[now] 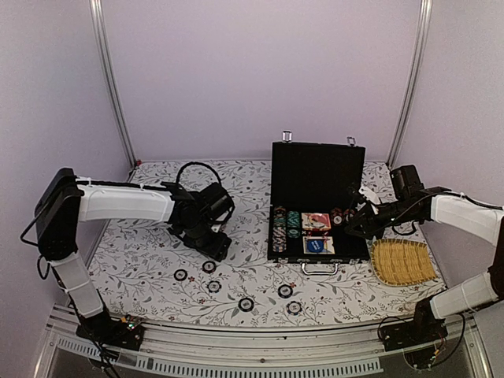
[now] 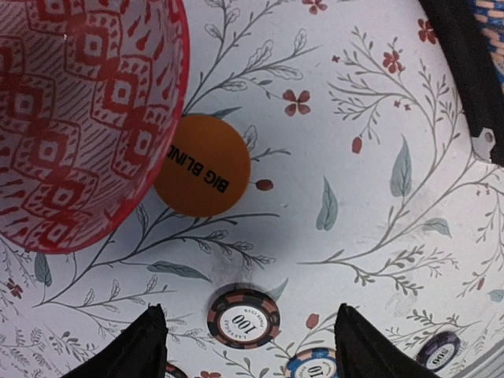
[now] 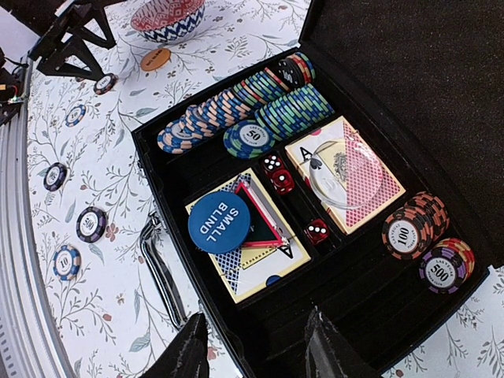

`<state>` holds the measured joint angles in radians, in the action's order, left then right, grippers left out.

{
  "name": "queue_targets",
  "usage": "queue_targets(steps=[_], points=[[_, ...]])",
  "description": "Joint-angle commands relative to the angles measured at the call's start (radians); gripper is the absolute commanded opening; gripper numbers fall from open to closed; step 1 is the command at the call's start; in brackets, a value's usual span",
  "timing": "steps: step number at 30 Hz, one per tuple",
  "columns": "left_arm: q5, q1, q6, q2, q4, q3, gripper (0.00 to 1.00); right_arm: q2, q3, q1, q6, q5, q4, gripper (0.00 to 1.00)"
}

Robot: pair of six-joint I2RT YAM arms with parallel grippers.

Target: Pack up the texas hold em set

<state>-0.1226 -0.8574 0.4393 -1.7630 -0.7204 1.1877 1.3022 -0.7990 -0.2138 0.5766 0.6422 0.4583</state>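
The black briefcase lies open right of centre, holding rows of poker chips, two card decks, red dice and a blue SMALL BLIND disc. Loose poker chips dot the cloth in front. My left gripper hangs open over a 100 chip, with the orange BIG BLIND disc just beyond, its edge tucked under the pink patterned bowl. My right gripper is open and empty above the case's right end.
The pink patterned bowl sits close to the left gripper. A yellow woven tray lies right of the case, under the right arm. A blue 10 chip and a 500 chip lie near the left fingers. Metal posts frame the back.
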Motion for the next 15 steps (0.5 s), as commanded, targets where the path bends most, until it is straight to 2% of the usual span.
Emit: queue_targets(steps=[1, 5, 15], points=[[-0.021, 0.034, -0.004, -0.038, 0.115, -0.020, 0.75, 0.007, 0.007, 0.004, 0.008, 0.004, -0.021, 0.43], [-0.048, 0.042, 0.006, -0.067, 0.218, -0.037, 0.75, 0.001, 0.010, 0.003, 0.008, -0.002, -0.021, 0.43], [-0.171, 0.042, 0.140, -0.106, 0.336, -0.090, 0.75, 0.008, 0.012, 0.004, 0.009, -0.003, -0.022, 0.43]])
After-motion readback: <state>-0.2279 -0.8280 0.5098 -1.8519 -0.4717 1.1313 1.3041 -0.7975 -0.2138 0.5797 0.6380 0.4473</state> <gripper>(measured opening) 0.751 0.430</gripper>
